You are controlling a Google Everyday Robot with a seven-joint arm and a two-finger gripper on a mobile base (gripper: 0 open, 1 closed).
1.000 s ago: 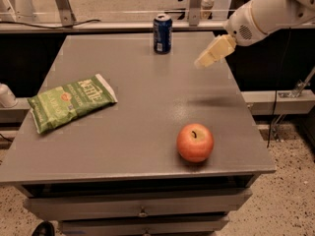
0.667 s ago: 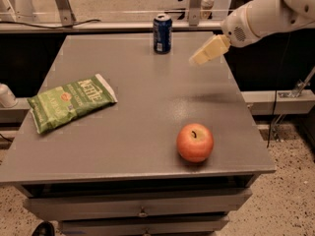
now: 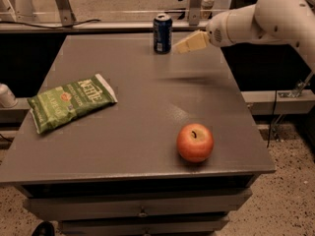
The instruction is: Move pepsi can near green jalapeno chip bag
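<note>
The pepsi can (image 3: 162, 33) stands upright near the far edge of the grey table (image 3: 142, 132), dark blue with a silver top. The green jalapeno chip bag (image 3: 71, 102) lies flat at the table's left side, white "Kettle" lettering up. My gripper (image 3: 180, 47) comes in from the right on a white arm, above the table. Its tan fingers (image 3: 191, 42) point left and reach just to the right of the can, close beside it.
A red-orange apple (image 3: 195, 142) sits near the table's front right edge. Metal frame legs (image 3: 194, 4) and a rail stand behind the table. A pale object (image 3: 6, 95) shows at the far left below table level. Drawers are under the tabletop.
My gripper has moved left toward the pepsi can and now sits close beside it. The can, bag and apple have not moved.
</note>
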